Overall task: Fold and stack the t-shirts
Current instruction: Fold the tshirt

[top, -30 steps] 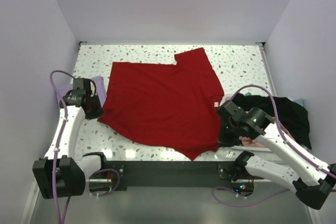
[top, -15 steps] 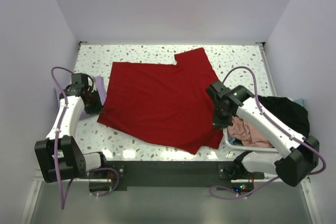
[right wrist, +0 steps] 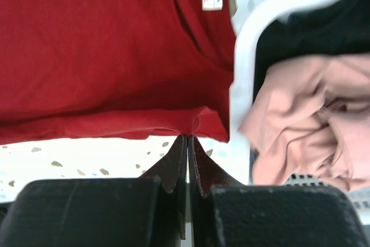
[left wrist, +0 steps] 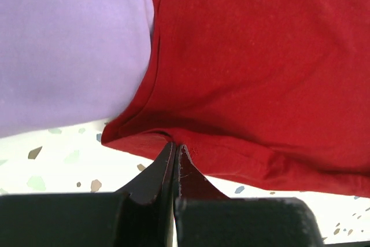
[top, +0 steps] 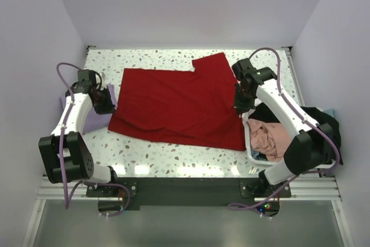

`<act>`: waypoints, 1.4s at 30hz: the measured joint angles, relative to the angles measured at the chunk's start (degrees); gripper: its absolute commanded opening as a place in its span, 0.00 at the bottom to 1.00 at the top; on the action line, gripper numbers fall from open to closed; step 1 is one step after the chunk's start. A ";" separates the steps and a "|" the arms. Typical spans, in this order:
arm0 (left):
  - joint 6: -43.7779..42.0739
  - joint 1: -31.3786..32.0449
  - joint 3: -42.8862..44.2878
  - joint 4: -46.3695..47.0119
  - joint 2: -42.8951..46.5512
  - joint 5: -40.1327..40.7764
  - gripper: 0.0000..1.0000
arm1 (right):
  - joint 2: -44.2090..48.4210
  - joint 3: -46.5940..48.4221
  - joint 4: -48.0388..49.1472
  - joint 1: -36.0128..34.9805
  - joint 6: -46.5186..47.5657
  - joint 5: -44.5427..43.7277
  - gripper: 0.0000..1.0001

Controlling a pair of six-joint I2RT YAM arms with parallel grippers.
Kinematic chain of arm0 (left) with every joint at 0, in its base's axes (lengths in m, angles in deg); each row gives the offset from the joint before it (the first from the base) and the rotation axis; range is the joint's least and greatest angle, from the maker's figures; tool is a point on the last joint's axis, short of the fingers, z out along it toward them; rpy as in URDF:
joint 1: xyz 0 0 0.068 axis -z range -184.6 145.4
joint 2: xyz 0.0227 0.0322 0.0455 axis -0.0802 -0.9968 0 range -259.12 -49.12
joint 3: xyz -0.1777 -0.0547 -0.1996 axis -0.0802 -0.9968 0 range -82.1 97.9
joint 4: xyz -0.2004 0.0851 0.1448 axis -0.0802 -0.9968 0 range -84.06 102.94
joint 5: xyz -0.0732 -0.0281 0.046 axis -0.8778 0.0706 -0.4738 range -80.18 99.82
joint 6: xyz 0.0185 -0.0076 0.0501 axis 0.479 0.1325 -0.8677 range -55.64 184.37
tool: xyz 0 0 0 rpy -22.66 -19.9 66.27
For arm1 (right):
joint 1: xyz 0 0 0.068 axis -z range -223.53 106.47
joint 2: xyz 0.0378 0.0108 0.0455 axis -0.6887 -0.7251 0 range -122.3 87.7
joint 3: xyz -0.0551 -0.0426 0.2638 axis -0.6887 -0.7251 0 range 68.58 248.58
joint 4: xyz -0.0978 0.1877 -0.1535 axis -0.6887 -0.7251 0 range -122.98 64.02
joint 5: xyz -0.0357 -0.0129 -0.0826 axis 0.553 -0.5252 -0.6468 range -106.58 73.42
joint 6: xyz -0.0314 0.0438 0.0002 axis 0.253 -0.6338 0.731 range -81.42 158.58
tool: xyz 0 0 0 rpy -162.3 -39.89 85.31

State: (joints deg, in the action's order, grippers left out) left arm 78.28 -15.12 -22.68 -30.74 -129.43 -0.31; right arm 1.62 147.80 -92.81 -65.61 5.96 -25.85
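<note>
Two claws square up the red shirt

At 9 o'clock the left claw (top: 106,101) is clamped shut on the left edge of the red t-shirt (top: 173,108), just beside the lavender t-shirt (left wrist: 69,44). The red one lies mid-desk (top: 162,157). Its near corner, drooping toward 6 o'clock a second ago, is now pulled straight. At 3 o'clock the right claw (top: 240,108), swung up from 5 o'clock, pinches the right hem beside the white basket (top: 250,143). The shirt is already being folded.

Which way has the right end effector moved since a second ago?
Yes. The right end effector, pinching the red t-shirt, moved away from the table's near edge towards the back, past the white basket's corner.
</note>
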 measured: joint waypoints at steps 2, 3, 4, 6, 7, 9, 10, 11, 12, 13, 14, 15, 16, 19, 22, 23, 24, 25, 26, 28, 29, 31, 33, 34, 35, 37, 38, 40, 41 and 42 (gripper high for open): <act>0.00 -0.17 1.03 0.09 -1.20 -0.39 0.00 | -1.84 1.62 0.37 1.33 1.09 -0.02 0.00; 0.02 -0.24 1.64 0.20 -1.84 -0.63 0.00 | -2.78 2.60 0.52 1.95 1.68 -0.02 0.00; 0.00 -0.35 2.27 0.39 -2.49 -0.83 0.00 | -3.63 3.45 0.79 2.58 2.29 -0.02 0.00; 0.02 -0.42 3.28 0.76 -3.48 -1.05 0.00 | -4.90 5.01 0.90 3.80 3.43 -0.04 0.00; 0.02 -0.46 3.78 0.85 -3.87 -1.16 0.00 | -5.44 5.75 0.81 4.17 3.98 -0.04 0.00; 0.02 -0.61 4.55 0.92 -4.31 -1.22 0.00 | -6.16 7.15 0.87 5.68 4.96 -0.11 0.00; 0.02 -0.74 4.83 0.92 -4.39 -1.22 0.00 | -6.40 7.80 0.85 6.32 5.53 -0.11 0.00; 0.02 -0.96 5.11 0.98 -4.48 -1.25 0.00 | -6.60 8.28 0.87 6.84 5.88 -0.13 0.00; 0.02 -1.14 5.29 1.14 -4.57 -1.25 0.00 | -6.86 8.72 0.90 7.41 6.34 -0.13 0.00; 0.04 -1.29 5.42 1.22 -4.63 -1.25 0.00 | -7.08 9.09 0.90 7.96 6.78 -0.13 0.00; 0.07 -1.46 5.53 1.31 -4.76 -1.27 0.00 | -7.34 9.38 0.85 8.44 7.15 -0.11 0.00; 0.09 -1.57 5.64 1.40 -4.92 -1.29 0.00 | -7.63 9.57 0.87 8.85 7.43 -0.11 0.00; 0.17 -1.68 5.64 1.62 -5.07 -1.31 0.00 | -7.85 9.66 0.87 9.20 7.74 -0.11 0.00; 0.46 -1.81 5.64 2.47 -5.64 -1.86 0.00 | -8.61 9.88 0.87 9.79 8.55 -0.02 0.00; 0.50 -1.86 5.68 3.21 -6.86 -2.71 0.00 | -9.46 9.92 0.92 9.86 9.16 0.11 0.00; 0.50 -1.86 5.73 3.65 -7.82 -3.26 0.00 | -9.88 9.92 0.92 9.84 9.35 0.28 0.00; 0.52 -1.86 5.73 3.85 -8.22 -3.43 0.00 | -10.25 9.94 0.96 9.84 9.55 0.44 0.00; 0.55 -1.86 5.75 4.07 -8.90 -3.72 0.00 | -10.69 9.94 1.03 9.84 9.73 0.74 0.00; 0.55 -1.86 5.75 4.22 -9.44 -3.87 0.00 | -11.13 9.99 1.05 9.84 9.81 1.03 0.00; 0.55 -1.90 5.88 4.48 -10.64 -4.37 0.00 | -11.98 10.14 1.18 9.84 10.03 1.33 0.00; 0.57 -1.90 6.03 4.68 -11.17 -4.59 0.00 | -12.39 10.19 1.38 9.84 10.19 1.38 0.00; 0.57 -1.92 6.58 5.03 -12.00 -4.90 0.00 | -13.27 10.56 1.46 9.84 10.47 1.51 0.00; 0.55 -1.95 7.65 5.27 -12.68 -5.22 0.12 | -14.14 11.37 1.57 9.84 10.80 1.60 0.00; 0.59 -1.95 8.39 5.27 -13.07 -5.35 0.19 | -14.71 12.04 1.53 9.84 10.91 1.66 0.00; 0.55 -1.95 9.05 5.33 -13.40 -5.51 0.34 | -15.30 12.81 1.68 9.84 11.02 1.81 0.00; 0.85 -1.95 10.78 5.53 -14.16 -5.77 0.47 | -16.57 14.45 1.64 9.84 11.19 2.08 0.00; 1.20 -1.95 11.63 5.70 -14.47 -5.79 0.53 | -17.46 15.58 1.68 9.84 11.28 2.38 0.13; 1.49 -1.97 13.18 5.86 -14.95 -5.75 0.57 | -18.95 17.70 1.46 9.84 11.19 2.64 0.35; 1.57 -1.97 13.81 5.92 -15.04 -5.73 0.60 | -20.00 19.30 1.36 9.84 11.45 2.84 0.48; 1.53 -1.99 14.32 5.99 -15.04 -5.73 0.61 | -20.76 20.52 1.31 9.86 11.50 2.86 0.52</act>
State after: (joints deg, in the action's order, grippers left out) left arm 79.81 -17.11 -8.37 -24.75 -144.47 -6.04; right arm -19.14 168.32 -91.50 -55.75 17.46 -22.99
